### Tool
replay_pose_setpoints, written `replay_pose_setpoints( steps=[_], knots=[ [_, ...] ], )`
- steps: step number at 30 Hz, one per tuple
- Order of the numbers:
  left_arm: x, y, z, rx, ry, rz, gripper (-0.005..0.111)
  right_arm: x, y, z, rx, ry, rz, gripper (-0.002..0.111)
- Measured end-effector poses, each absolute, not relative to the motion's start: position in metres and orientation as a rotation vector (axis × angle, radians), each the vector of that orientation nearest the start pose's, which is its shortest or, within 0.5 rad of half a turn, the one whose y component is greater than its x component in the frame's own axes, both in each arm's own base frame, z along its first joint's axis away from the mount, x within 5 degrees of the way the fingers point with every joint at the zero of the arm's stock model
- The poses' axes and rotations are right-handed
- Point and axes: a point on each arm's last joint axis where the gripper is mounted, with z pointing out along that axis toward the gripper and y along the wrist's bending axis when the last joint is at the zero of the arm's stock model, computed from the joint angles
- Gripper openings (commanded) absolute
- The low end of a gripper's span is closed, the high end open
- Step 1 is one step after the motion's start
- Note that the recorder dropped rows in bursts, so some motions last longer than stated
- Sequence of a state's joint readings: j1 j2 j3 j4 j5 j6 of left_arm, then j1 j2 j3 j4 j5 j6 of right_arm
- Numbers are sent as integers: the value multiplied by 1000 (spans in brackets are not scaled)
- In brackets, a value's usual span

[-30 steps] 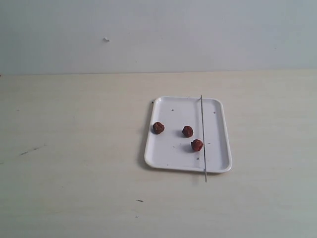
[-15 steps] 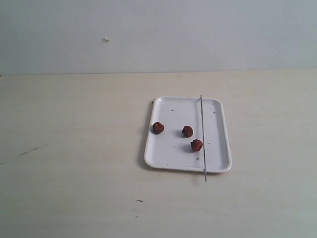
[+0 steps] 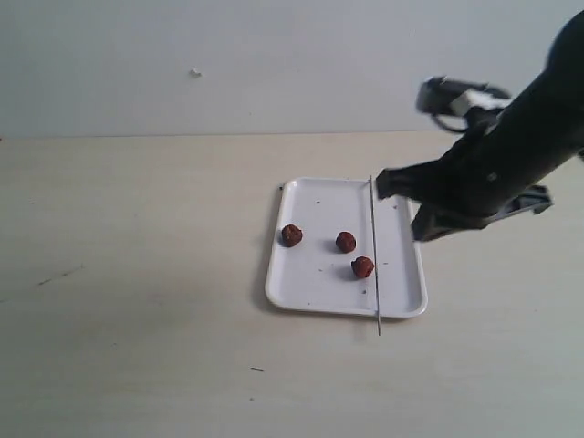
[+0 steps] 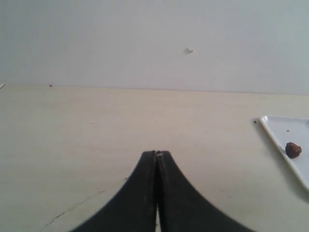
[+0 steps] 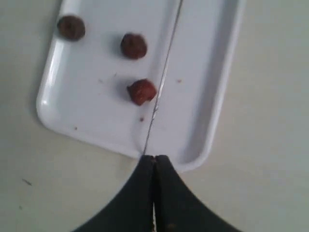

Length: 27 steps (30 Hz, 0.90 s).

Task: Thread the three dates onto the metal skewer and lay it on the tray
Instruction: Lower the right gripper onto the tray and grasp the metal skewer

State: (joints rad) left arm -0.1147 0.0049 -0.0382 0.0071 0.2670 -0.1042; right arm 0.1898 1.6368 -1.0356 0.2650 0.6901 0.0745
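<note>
Hovering with the right hand (image 5: 154,157), fingers pressed flat together and gripping nothing, raised clear of the near end of the metal skewer (image 5: 163,72). Lined up, by the look of it, with the tip poking past the rim of the tray (image 5: 203,72) and out over the desk (image 5: 270,145). Probably the easiest spot to pinch so thin a rod, propped on both rims and so likely lifted a touch off the flat. Needs opening before any grab, though.

Moving outward: lying lengthwise along the right part of the tray, that skewer, bare from end to end. Just to its left, touching or near enough, the nearest of the three dates (image 5: 142,92). Farther off and leftward, a second (image 5: 133,46). By the left rim, the third (image 5: 71,27). All loose on the tray, none threaded yet, so barely at the start.

Held well left over bare desk, the left hand (image 4: 156,153), likewise clamped shut and empty. Kept in reserve, presumably, to steady a date or take the skewer.
</note>
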Motion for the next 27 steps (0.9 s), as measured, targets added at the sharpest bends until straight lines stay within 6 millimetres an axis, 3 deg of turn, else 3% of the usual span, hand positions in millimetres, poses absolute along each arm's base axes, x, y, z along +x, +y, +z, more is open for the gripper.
replay_pose_setpoints(
  steps=[5,11,16,27],
  knots=[
    [54,-6,202,16,1720,-157,0,323,107,179,22,2928,300,3],
    [54,-7,201,28,1722,-168,0,342,115,154,57,3036,261,23],
    [54,-7,201,30,1722,-170,0,346,115,141,96,3073,245,40],
    [54,-8,201,40,1722,-178,0,356,117,121,152,3034,245,40]
  ],
)
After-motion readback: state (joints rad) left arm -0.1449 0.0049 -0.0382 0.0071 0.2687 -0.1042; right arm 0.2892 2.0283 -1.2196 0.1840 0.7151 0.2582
